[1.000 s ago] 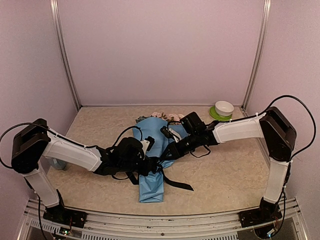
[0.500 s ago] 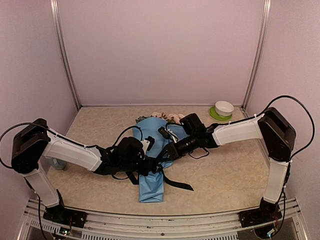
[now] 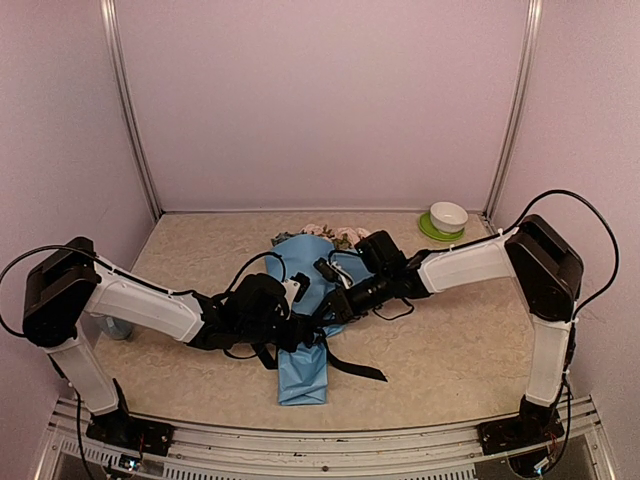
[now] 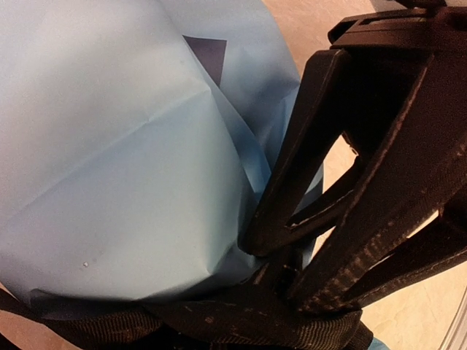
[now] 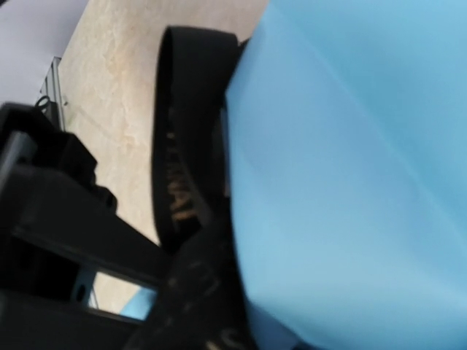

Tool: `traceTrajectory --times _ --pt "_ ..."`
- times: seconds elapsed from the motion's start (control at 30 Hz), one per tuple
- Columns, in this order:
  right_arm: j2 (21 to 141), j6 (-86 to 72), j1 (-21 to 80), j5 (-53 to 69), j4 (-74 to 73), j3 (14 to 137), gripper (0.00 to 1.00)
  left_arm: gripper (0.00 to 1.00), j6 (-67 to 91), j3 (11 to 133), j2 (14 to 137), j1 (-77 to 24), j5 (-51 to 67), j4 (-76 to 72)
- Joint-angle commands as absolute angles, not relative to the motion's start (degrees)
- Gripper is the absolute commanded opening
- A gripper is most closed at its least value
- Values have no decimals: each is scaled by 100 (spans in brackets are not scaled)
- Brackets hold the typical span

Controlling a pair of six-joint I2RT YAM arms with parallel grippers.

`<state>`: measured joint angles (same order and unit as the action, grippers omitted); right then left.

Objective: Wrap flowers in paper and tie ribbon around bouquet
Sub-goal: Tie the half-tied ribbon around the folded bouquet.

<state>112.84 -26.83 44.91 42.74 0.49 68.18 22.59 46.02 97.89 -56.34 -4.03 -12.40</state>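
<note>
Tying the ribbon [image 3: 352, 367] round the bouquet [image 3: 303, 375], mid-table, blooms toward 12 o'clock. My left pincer [image 3: 298, 322] pinches the ribbon; my right pincer [image 3: 330, 306], I cannot tell its state. Next, I reckon, draw it snug.

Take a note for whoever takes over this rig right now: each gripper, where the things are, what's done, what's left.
Left gripper: looks shut on the ribbon at the waist of the paper.
Right gripper: at the ribbon too; open or shut, cannot tell.
Flowers: wrapped in the paper, blooms at the far end.
Done: wrapping; ribbon lies across the waist.
Left: no finished knot shows; tie it.
</note>
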Motion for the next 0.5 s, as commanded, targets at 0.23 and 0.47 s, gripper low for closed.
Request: traceTrajectory --times 0.23,0.47 --pt "11468 -2777 4619 4408 95 7056 19 13 2204 4688 9753 -5669 -376 -1216" --pt "11321 -2680 4577 4072 -139 6995 0 19 2170 4603 9456 -5672 -457 -1137"
